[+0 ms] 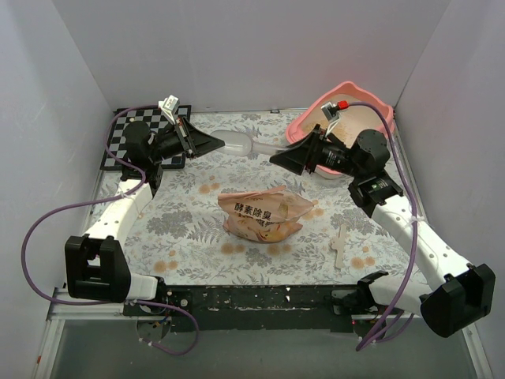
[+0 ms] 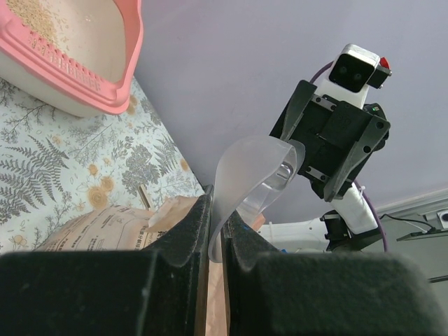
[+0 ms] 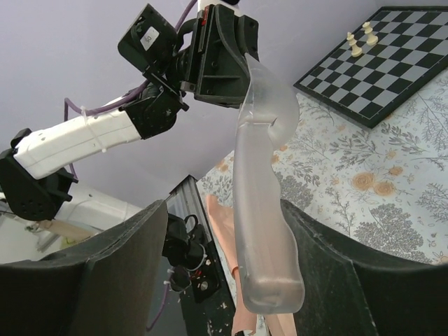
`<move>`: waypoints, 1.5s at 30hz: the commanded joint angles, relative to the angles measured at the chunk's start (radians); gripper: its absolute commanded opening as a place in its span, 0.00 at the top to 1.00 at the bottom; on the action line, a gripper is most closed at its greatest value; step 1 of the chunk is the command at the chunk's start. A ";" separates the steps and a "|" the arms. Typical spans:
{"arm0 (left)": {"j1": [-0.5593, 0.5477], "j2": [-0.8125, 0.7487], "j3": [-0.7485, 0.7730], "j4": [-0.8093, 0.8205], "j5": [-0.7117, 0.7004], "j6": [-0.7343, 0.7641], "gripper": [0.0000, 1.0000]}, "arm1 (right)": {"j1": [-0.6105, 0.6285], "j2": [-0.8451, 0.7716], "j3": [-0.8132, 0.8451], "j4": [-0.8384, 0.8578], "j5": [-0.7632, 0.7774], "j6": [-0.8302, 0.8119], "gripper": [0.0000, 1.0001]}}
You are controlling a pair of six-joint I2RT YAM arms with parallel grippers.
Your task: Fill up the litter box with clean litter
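The litter box [image 2: 84,87] sits in the far right corner of the table [image 1: 181,229], close behind the right arm. A patch of litter [image 2: 31,17] lies in one part of it, and much of the pale floor beside that patch is bare. The filling therefore looks begun but far from done.

The clear scoop [image 3: 262,210] is held in the air between the two arms, above the far middle of the table, and no litter can be seen in it. The left gripper [image 2: 218,210] is pinched narrow on the edge of the scoop's bowl. The right gripper [image 3: 224,210] is spread wide, with one finger on each side of the handle and neither touching it. This looks like a hand-over in which the right arm has not yet taken hold.

The printed bag [image 1: 260,215] stands upright in the middle of the table, well apart from the box. Whether it is open cannot be told. The chessboard [image 3: 378,63] lies in the far left corner with a few pale pieces on it.

What seems left is to finish the hand-over, fetch more litter and tip it into the box.
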 commanded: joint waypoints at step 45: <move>-0.117 -0.170 0.071 -0.327 0.273 0.738 0.18 | -0.002 -0.192 0.487 -1.067 0.365 -0.412 0.99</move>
